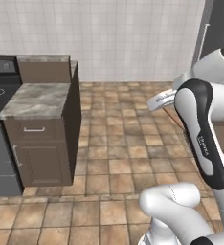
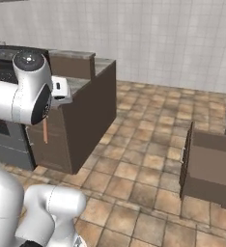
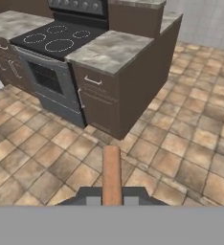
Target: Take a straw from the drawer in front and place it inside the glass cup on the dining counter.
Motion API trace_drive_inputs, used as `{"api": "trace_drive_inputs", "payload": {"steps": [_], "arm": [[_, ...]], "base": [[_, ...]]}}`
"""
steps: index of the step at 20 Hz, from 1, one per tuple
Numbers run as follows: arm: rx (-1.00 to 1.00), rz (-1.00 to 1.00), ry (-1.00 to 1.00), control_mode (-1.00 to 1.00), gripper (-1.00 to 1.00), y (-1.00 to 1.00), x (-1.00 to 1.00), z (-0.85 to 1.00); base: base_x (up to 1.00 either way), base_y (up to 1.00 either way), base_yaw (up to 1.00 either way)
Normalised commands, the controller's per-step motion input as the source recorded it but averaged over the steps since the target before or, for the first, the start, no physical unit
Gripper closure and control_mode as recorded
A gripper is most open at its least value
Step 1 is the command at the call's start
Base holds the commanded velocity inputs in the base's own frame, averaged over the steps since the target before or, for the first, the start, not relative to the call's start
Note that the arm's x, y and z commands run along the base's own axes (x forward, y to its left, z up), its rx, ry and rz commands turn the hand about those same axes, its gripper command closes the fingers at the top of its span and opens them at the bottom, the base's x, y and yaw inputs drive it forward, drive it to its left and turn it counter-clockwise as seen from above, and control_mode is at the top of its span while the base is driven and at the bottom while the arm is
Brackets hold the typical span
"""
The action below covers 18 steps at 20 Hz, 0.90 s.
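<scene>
One stove (image 3: 56,40) with a black glass cooktop sits at the left in the hand view, its four ring burners visible and one oven door below. Just right of it stands one dark brown cabinet (image 3: 111,91) under a marbled worktop (image 3: 109,50), with one small drawer and one door, each with a silver handle. One straw (image 3: 111,174), orange-tan, is clamped between the closed fingers of the gripper (image 3: 112,197); its long axis runs straight out from the fingertips, pointing toward the tiled floor (image 3: 181,143) in front of the cabinet. In the right base view the straw (image 2: 45,131) hangs near vertical below the white arm, its free end downward. Far right in that view, one wide dark brown drawer (image 2: 209,169) stands pulled open, low over the floor and well apart from the straw.
</scene>
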Motion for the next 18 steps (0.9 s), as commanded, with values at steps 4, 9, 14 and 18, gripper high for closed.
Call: {"api": "trace_drive_inputs", "payload": {"steps": [4, 9, 14, 18], "arm": [[0.00, 0.00, 0.00, 1.00, 1.00, 0.00, 0.00, 0.00], [0.00, 0.00, 0.00, 1.00, 1.00, 0.00, 0.00, 0.00], [0.00, 0.00, 0.00, 1.00, 1.00, 0.00, 0.00, 0.00], [0.00, 0.00, 0.00, 1.00, 1.00, 0.00, 0.00, 0.00]], "base": [[0.69, 0.56, -0.14], [0.84, 0.53, -0.24], [0.97, 0.31, -0.30], [1.00, 0.19, -0.33]]}}
